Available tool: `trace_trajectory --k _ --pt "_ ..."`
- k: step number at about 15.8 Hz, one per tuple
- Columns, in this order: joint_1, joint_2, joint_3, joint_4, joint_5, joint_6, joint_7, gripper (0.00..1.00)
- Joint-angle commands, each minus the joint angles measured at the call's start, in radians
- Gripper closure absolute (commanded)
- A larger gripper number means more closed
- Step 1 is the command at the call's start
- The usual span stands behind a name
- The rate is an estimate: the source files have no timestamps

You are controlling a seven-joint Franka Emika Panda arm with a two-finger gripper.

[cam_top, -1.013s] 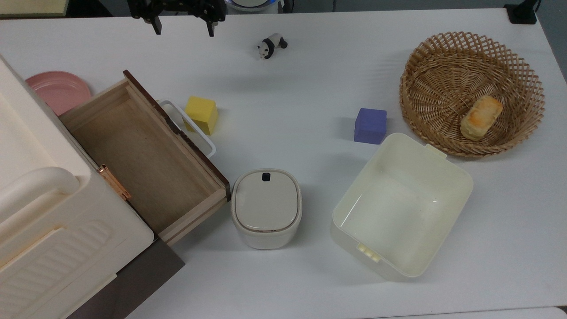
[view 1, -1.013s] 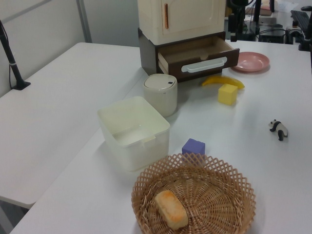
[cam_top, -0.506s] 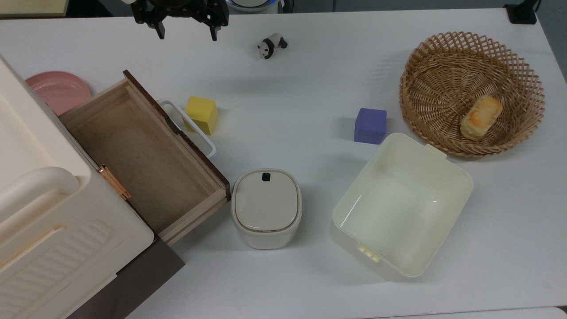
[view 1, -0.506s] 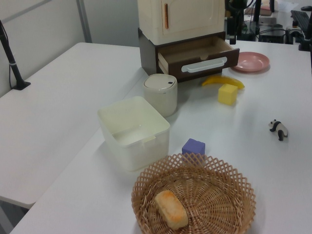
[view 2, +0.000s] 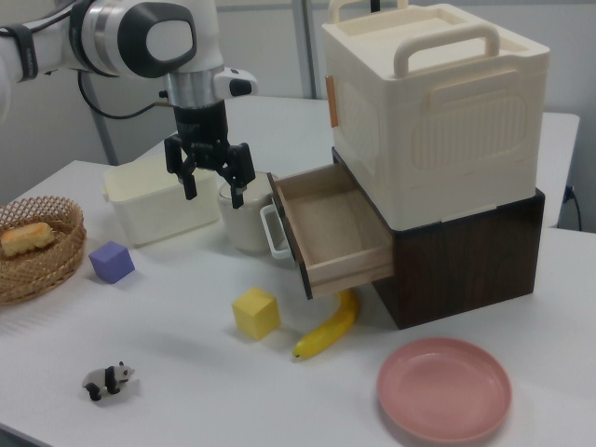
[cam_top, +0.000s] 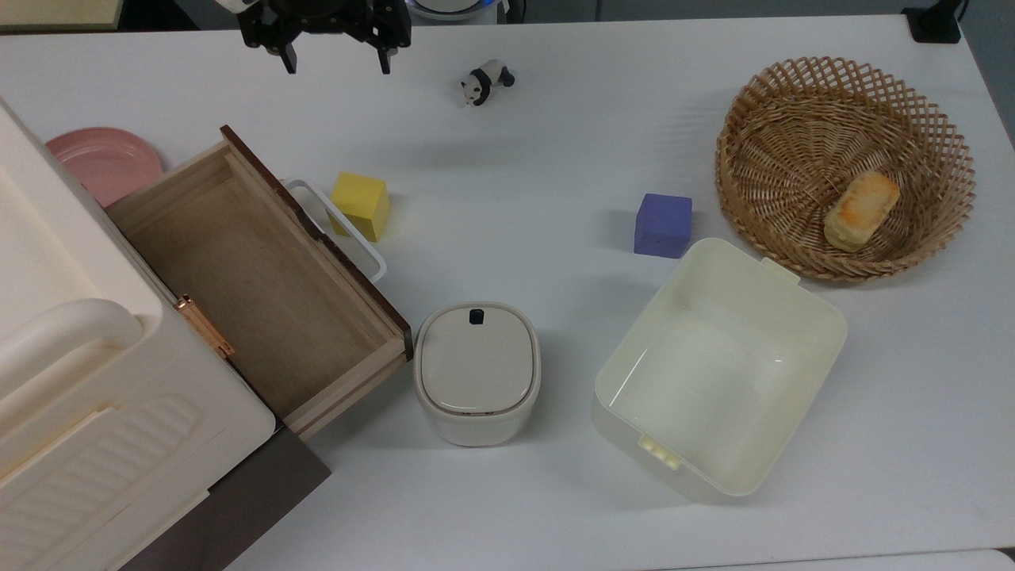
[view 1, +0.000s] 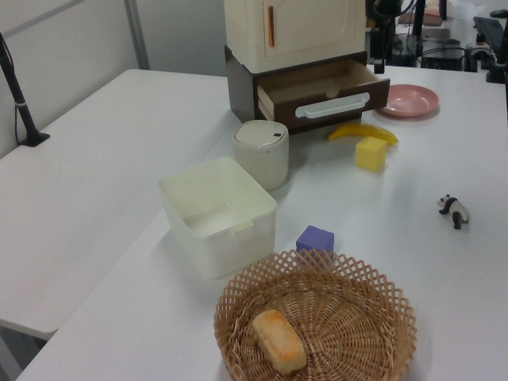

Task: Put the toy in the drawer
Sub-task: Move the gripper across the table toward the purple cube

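Fingers (view 2: 189, 185) spread apart, nothing between them; we see the gripper (view 2: 213, 190) pointing down, held in the air above the table (cam_top: 555, 159), its tips at the top edge of the top view (cam_top: 335, 62). Arm (view 2: 140, 37) white with a black wrist, coming in from the right view's left. Panda (cam_top: 486, 82) stands on the table on its four legs, to the gripper's right in the top view, well apart from it; in the right view it sits near the front edge (view 2: 108, 379), in the left view at the far right (view 1: 453, 210). Drawer (cam_top: 254, 277) pulled out and empty, light wood inside, dark front panel with a white handle (view 1: 332, 105); we see it under a cream cabinet (view 2: 433, 102). Yellow cube (cam_top: 361, 205) just beside the drawer front; a banana (view 2: 328, 326) lies next to it under the drawer in the right view. Pink plate (view 2: 444, 389) near the cabinet base. Lidded cream pot (cam_top: 477, 373) by the drawer's corner, cream bin (cam_top: 718, 369) to its right in the top view, purple cube (cam_top: 663, 225) just beside the bin. Wicker basket (cam_top: 844, 162) at the top view's right, holding a bread roll (cam_top: 862, 208).
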Motion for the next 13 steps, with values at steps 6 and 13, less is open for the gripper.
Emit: trace_trajectory --k 6,13 --pt "0.039 0.059 -0.002 0.003 -0.016 0.053 -0.018 0.00" --pt "0.097 0.011 0.044 -0.037 0.000 -0.045 -0.022 0.00"
